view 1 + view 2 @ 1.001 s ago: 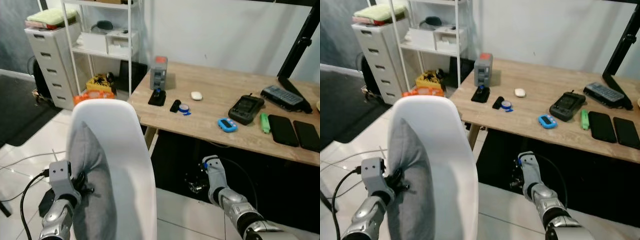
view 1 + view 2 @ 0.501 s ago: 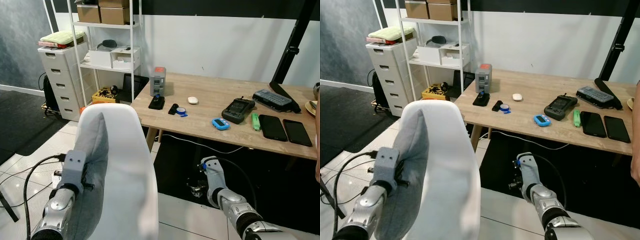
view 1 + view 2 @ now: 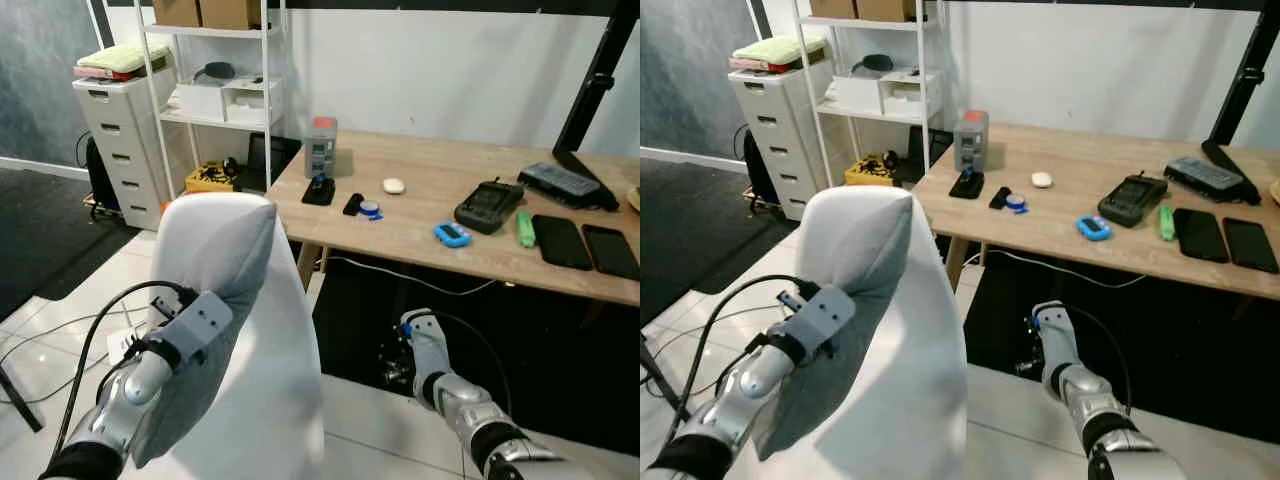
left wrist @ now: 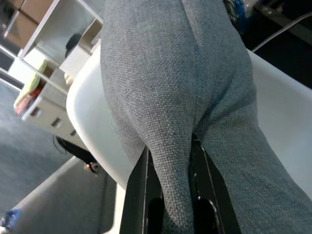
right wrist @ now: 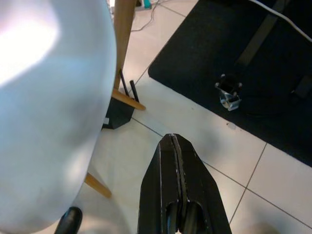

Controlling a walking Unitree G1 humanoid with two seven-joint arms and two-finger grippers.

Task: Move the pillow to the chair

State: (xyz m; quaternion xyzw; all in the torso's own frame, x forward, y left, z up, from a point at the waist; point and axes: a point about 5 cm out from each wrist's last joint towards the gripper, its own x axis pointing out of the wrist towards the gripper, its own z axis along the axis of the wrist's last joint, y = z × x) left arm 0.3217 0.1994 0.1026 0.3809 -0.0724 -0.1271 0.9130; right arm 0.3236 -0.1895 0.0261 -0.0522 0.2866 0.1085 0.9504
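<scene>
Against the chair's white shell sits the grey pillow, held up in front of the backrest! The left gripper has it pinched: in the left wrist view the two black fingers clamp a fold of the grey weave between them. The chair stands right under the robot's gaze, just short of the wooden table with its phones and gadgets. Off to the other side, the right gripper hangs high over the tiled floor beside the chair's wooden leg, fingers pressed together on nothing, idle. By my read this is the placing step, nearly home. The next move calls for settling the pillow down into the seat, then opening those left fingers cleanly so the fabric doesn't drag back out with them.
</scene>
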